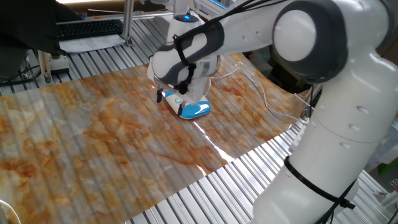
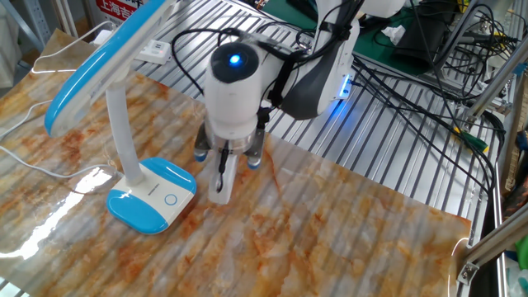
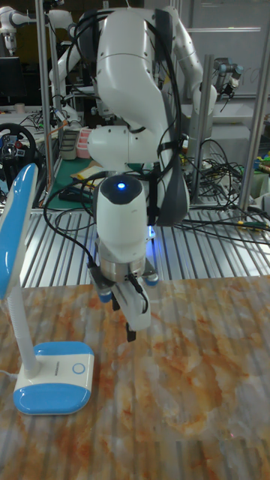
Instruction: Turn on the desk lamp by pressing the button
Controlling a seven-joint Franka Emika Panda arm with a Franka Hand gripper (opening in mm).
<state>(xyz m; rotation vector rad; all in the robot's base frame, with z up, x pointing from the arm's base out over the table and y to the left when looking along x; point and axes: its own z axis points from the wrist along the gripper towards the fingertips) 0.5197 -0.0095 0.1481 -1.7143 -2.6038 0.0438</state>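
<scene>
In one fixed view, the desk lamp (image 1: 194,109) sits on the marble-look table (image 1: 93,143), and the big white arm hides most of it. In the other fixed view, the gripper (image 2: 221,188) points down just beside the lamp's blue-and-white base, near the round button (image 2: 170,199). It does not touch the table. In the tall fixed view, the gripper (image 3: 132,327) hangs to the right of the base, apart from it. The fingers are apart.
</scene>
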